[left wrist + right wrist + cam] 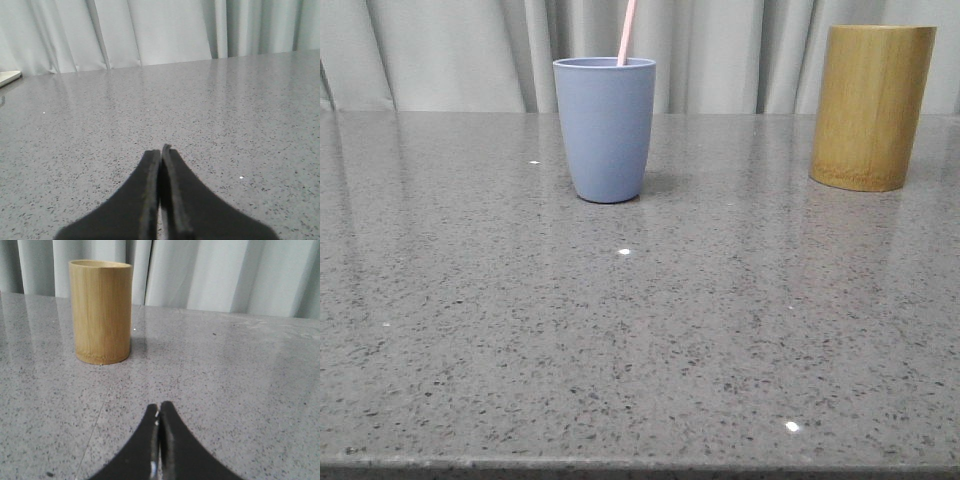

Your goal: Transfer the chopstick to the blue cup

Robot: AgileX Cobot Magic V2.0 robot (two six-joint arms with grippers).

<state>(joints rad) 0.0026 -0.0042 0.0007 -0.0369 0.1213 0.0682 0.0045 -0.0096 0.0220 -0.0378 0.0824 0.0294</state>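
Chopstick (627,32) upright in blue cup (606,128), no jaws near.

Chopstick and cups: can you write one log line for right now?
chopstick: standing in blue cup | bamboo holder: apart | left gripper: shut | right gripper: shut

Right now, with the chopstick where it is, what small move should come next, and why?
Probably none beyond holding both arms back. The chopstick already stands in the blue cup, leaning on its rim, apart from the bamboo holder. The left gripper and right gripper are shut on nothing above the table.
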